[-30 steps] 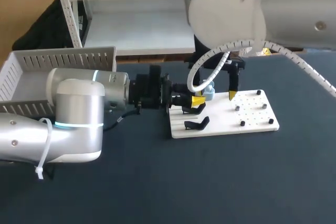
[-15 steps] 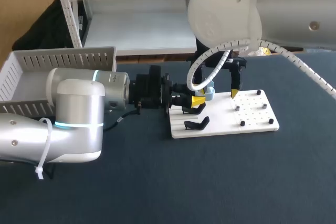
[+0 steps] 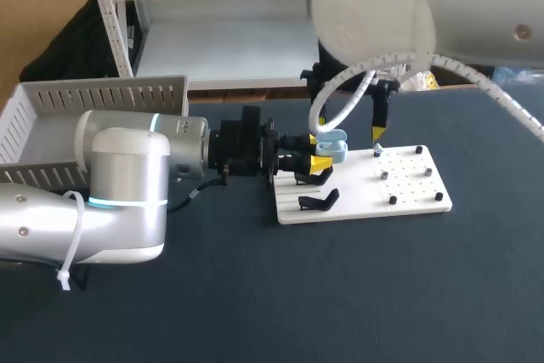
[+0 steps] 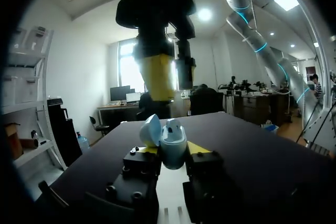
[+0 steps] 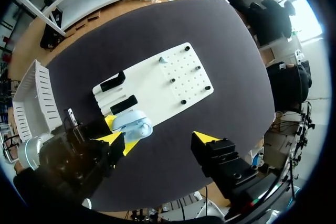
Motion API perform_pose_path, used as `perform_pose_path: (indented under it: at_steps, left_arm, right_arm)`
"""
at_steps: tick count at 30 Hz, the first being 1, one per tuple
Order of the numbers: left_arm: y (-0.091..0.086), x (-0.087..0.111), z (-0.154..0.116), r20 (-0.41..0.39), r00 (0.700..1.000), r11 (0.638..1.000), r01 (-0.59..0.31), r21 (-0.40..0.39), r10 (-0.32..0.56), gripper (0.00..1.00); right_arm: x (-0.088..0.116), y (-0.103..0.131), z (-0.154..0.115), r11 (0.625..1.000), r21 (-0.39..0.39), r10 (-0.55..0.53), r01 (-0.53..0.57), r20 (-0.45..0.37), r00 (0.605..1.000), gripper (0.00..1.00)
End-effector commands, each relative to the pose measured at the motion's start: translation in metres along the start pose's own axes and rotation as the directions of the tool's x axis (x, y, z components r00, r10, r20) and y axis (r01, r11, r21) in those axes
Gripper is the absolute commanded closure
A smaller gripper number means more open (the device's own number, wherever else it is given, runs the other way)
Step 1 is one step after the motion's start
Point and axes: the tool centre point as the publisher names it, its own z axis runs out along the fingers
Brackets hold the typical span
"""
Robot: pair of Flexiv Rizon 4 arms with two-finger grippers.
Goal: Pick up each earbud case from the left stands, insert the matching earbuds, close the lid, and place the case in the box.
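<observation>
At the far left of the bench (image 3: 382, 295) sits one slatted white box (image 3: 102, 95). The left claw (image 3: 316, 161) reaches in from that side and is clamped on the single pale blue earbud case (image 3: 333, 149). It holds the case over the left end of the white board (image 3: 357, 201), mouth up and lid swung open. Something rounded sits in the mouth, perhaps an earbud already seated; I cannot tell.

Just nearer, two black stands (image 3: 319, 201) are empty. To the right of the case, by the board's far edge, lies one pale earbud (image 3: 378, 150), close to the case but not touching it. The right claw (image 5: 157, 139) hangs above with its fingers wide apart, holding nothing. One yellow tip is almost over that earbud, so this arm is the nearer one to fetch it. The carry would then run leftward to the open case. Five dark pegs (image 3: 393, 200) dot the board's right half.
</observation>
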Motion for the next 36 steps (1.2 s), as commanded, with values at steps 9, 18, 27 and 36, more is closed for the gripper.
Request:
perform_pose_path:
  at_steps: [9,18,27,36]
  left_arm:
    - [-0.002,0.001,0.0,0.002,1.0,1.0,-0.002,-0.007,0.002,1.0]
    - [-0.002,0.001,0.0,0.002,1.0,1.0,-0.002,-0.007,0.002,1.0]
    - [-0.002,0.001,0.0,0.002,1.0,1.0,-0.002,-0.007,0.002,1.0]
    - [-0.002,0.001,0.0,0.002,1.0,1.0,-0.002,-0.007,0.002,1.0]
  right_arm:
    - [-0.038,-0.043,-0.02,0.982,-0.19,0.017,0.015,0.169,0.986,0.2]
    - [-0.06,-0.039,0.002,0.973,-0.229,0.022,0.021,0.181,0.983,0.23]
    - [-0.076,-0.039,0.042,0.972,-0.236,0.038,0.002,0.168,0.985,0.46]
    - [-0.08,-0.038,0.079,0.97,-0.237,-0.007,0.047,0.166,0.986,0.42]
